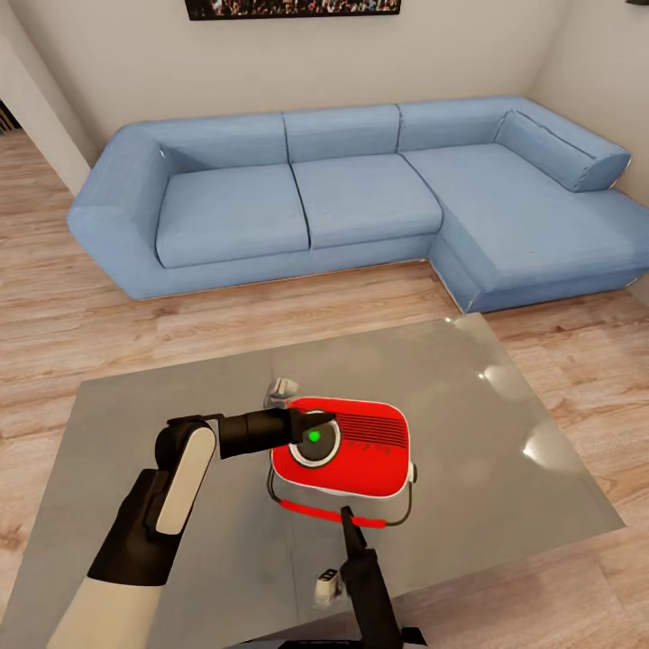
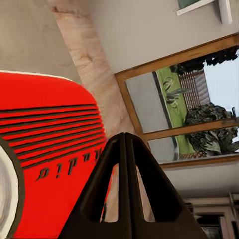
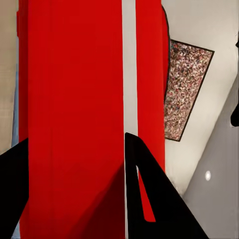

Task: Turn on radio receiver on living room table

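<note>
A blue L-shaped sofa point(image 1: 361, 194) stands on the light wood floor point(image 1: 54, 306) against a beige wall point(image 1: 162, 63). A dark-framed crowd picture point(image 1: 293, 7) hangs above it. The left wrist view shows a wood-framed window point(image 2: 191, 107) with greenery outside.

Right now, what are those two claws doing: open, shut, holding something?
Left gripper: shut, empty, its tip over the radio dial.
Right gripper: holding the radio.

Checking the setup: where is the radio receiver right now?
In the head view the radio receiver is held by the right claw above the grey table before the blue sofa, with the left claw at its dial.
</note>
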